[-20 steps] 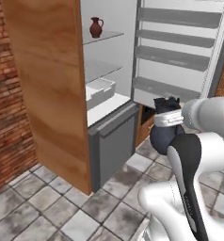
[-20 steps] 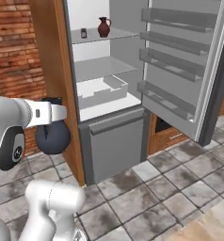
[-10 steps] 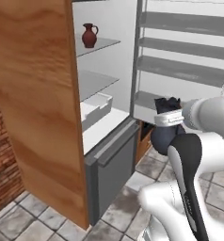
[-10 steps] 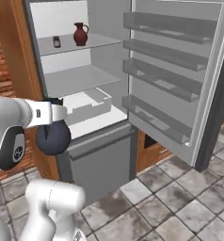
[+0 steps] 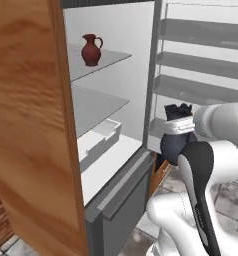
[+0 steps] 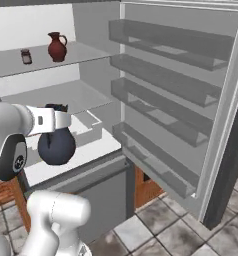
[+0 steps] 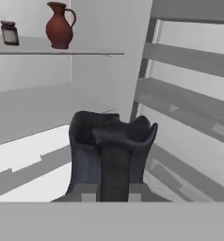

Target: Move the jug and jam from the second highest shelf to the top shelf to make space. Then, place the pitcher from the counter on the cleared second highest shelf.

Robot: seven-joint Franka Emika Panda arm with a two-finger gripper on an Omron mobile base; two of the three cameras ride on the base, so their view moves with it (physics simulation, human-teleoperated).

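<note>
The red-brown jug (image 5: 91,50) (image 6: 56,47) (image 7: 60,32) stands upright on the top shelf (image 5: 108,61) (image 6: 86,51) (image 7: 90,51). The small jam (image 6: 26,56) (image 7: 9,33) stands on that shelf to the jug's left. Below it, the second highest shelf (image 5: 98,105) (image 6: 66,95) (image 7: 34,106) is bare. My gripper (image 5: 181,126) (image 6: 52,120) is shut on the dark blue-black pitcher (image 5: 174,146) (image 6: 56,146) (image 7: 111,143), which hangs in front of the open cabinet, at about shelf height. The pitcher hides the fingertips in the hand view. The counter is out of view.
The cabinet's open door (image 6: 181,100) (image 5: 206,85) stands to the right with several racks. A white tray (image 5: 98,142) (image 6: 88,127) lies on a lower board above a grey drawer front (image 5: 121,200) (image 6: 96,190). A wooden side panel (image 5: 26,125) flanks the left.
The base has driven closer to the cabinet, so the whole picture has shifted and grown. The arm keeps the pitcher in the same grip; jug and jam have not moved.
</note>
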